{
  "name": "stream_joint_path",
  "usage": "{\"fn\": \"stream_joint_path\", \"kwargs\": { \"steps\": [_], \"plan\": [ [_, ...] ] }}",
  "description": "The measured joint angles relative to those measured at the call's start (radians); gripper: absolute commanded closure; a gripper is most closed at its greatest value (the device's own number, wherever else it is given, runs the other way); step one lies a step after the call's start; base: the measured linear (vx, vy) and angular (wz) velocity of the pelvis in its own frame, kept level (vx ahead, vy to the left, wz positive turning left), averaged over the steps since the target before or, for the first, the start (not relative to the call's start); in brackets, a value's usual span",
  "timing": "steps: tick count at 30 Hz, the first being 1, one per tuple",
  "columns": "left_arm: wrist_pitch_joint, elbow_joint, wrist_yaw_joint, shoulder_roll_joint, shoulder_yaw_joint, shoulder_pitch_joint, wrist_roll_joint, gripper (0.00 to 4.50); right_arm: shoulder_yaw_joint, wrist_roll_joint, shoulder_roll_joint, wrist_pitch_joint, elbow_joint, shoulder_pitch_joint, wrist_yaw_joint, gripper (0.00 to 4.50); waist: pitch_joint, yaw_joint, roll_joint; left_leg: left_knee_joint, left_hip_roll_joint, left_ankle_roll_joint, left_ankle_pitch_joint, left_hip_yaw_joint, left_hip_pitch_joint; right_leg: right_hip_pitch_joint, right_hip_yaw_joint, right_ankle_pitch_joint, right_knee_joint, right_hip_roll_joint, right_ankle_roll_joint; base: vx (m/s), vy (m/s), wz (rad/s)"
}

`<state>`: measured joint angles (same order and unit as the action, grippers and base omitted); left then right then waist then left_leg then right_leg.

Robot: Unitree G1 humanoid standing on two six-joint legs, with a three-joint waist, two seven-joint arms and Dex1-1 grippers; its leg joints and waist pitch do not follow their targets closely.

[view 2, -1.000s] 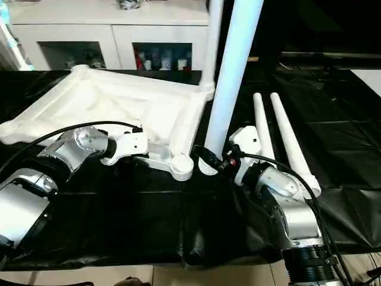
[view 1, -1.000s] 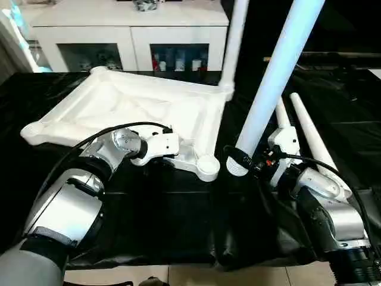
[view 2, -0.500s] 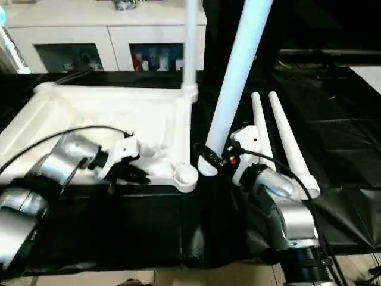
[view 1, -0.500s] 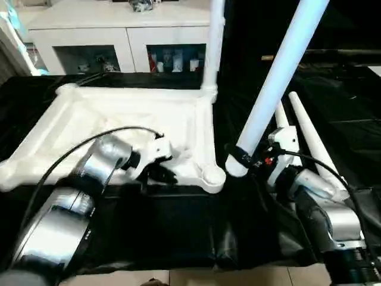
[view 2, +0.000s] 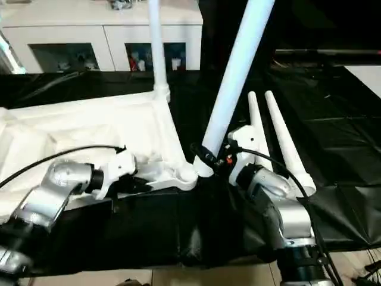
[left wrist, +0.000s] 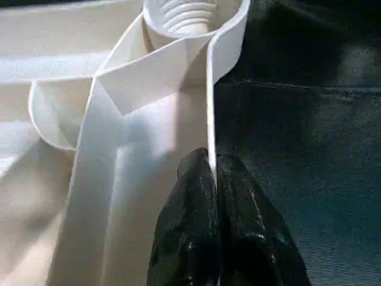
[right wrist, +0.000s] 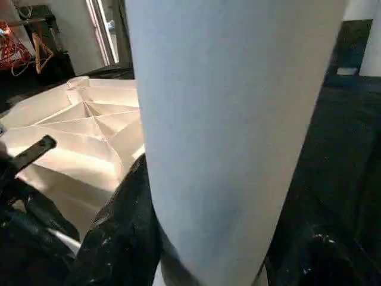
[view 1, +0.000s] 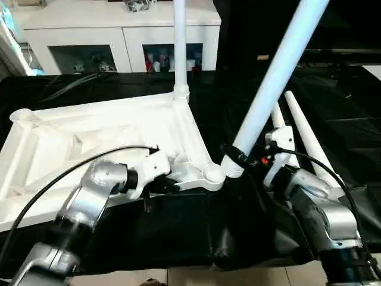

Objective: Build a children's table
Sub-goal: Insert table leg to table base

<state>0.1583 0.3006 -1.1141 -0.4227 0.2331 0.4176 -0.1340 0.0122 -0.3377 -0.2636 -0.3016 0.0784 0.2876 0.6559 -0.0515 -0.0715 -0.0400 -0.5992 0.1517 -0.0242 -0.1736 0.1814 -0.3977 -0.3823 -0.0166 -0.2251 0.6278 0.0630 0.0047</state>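
Now that the tabletop (view 1: 89, 134) has been swung round by left jaws pinching its rim, the empty corner socket (view 1: 212, 174) is brought beside the leg (view 1: 271, 83) clamped in the right jaws.

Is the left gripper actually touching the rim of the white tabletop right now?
Touching. In the left wrist view, the left gripper has its jaws shut on the thin rim wall of the tabletop, just short of the corner socket.
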Motion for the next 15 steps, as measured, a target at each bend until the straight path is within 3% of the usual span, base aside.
{"fn": "stream_joint_path", "kwargs": {
  "steps": [6,7,9,15],
  "plan": [
    [-0.012,-0.060,0.015,0.003,0.006,-0.037,0.005,4.47,0.013,-0.005,0.009,-0.026,0.002,0.008,-0.002,2.62,0.000,-0.004,0.000,0.000,0.000,0.001,0.000,0.001,-0.006,-0.003,0.000,0.000,-0.005,0.000,0.000,0.000,0.000,0.00],
    [-0.007,-0.060,0.015,0.003,0.006,-0.038,0.012,4.05,0.017,-0.005,0.009,-0.029,0.004,0.015,-0.002,2.62,0.000,-0.005,0.000,0.000,0.000,0.001,0.000,0.001,-0.007,-0.004,0.000,0.000,-0.005,0.000,0.000,0.000,0.000,0.00],
    [0.000,-0.060,0.010,0.007,0.003,-0.038,0.031,3.93,0.017,-0.005,0.008,-0.034,0.004,0.028,0.000,2.62,-0.001,-0.006,0.002,0.001,0.000,0.001,0.000,0.001,-0.007,-0.004,0.000,0.000,-0.005,0.000,0.000,0.000,0.000,0.00],
    [0.004,-0.031,-0.005,0.042,0.001,-0.026,0.084,3.74,0.030,-0.005,0.010,-0.039,0.019,0.035,0.007,2.62,-0.004,-0.018,0.017,0.000,0.001,0.000,0.000,0.002,-0.006,-0.004,-0.001,0.000,-0.003,0.000,0.000,0.000,0.000,0.00]
  ]
}}
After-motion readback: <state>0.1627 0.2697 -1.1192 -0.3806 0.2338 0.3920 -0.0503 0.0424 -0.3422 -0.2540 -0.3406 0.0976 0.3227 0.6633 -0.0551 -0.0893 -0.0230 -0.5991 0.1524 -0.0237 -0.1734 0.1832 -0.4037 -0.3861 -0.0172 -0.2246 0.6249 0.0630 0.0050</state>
